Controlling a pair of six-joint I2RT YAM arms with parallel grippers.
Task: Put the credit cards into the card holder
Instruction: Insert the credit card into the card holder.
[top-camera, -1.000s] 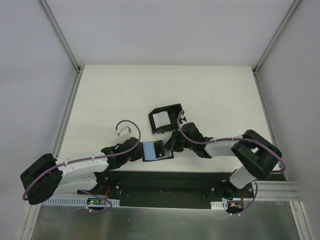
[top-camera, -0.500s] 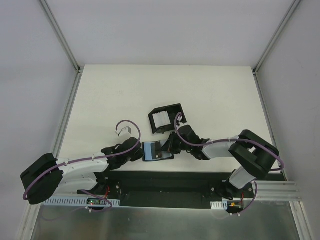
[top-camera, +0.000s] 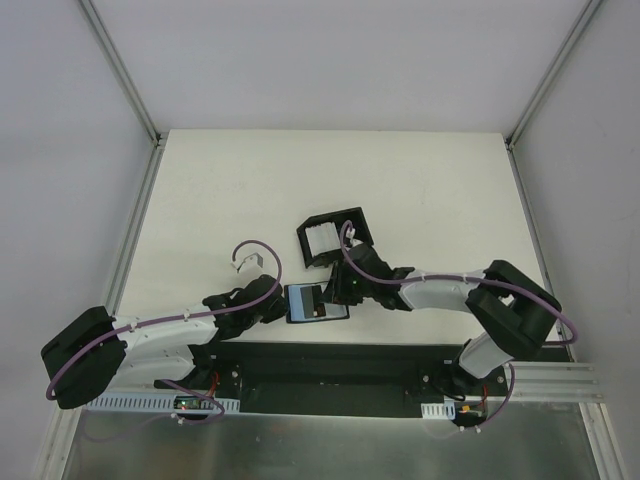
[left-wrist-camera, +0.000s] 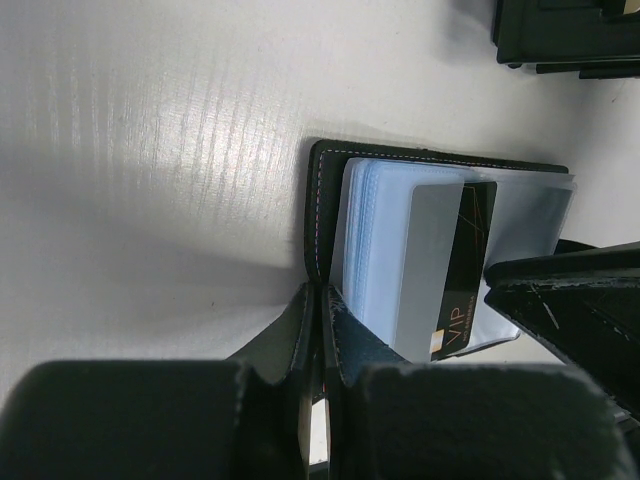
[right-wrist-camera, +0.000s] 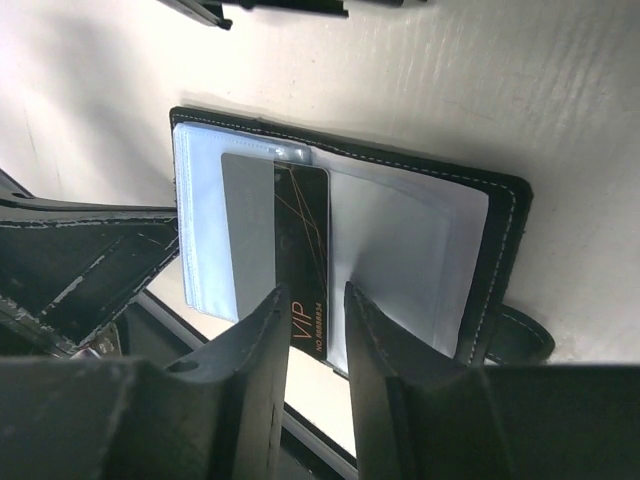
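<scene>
The card holder (top-camera: 305, 302) lies open near the table's front edge, its clear sleeves facing up (right-wrist-camera: 400, 250). My left gripper (left-wrist-camera: 322, 300) is shut on the edge of its black cover (left-wrist-camera: 312, 230). A black credit card with gold VIP lettering (right-wrist-camera: 303, 255) sits partly in a sleeve beside a grey strip (right-wrist-camera: 248, 230), its end sticking out. My right gripper (right-wrist-camera: 312, 295) hovers over that end, jaws slightly apart, open, touching nothing. More pale credit cards (top-camera: 321, 240) rest in the black box (top-camera: 345, 222).
The black open-topped box stands just behind the card holder, within reach of the right wrist. A small white bracket (top-camera: 245, 263) on my left wrist is left of it. The table's front edge and the black base rail (top-camera: 330, 365) run just below the holder.
The right gripper moved left toward the holder with the card, then its jaws parted and let the card go. The left gripper has stayed shut on the cover.
</scene>
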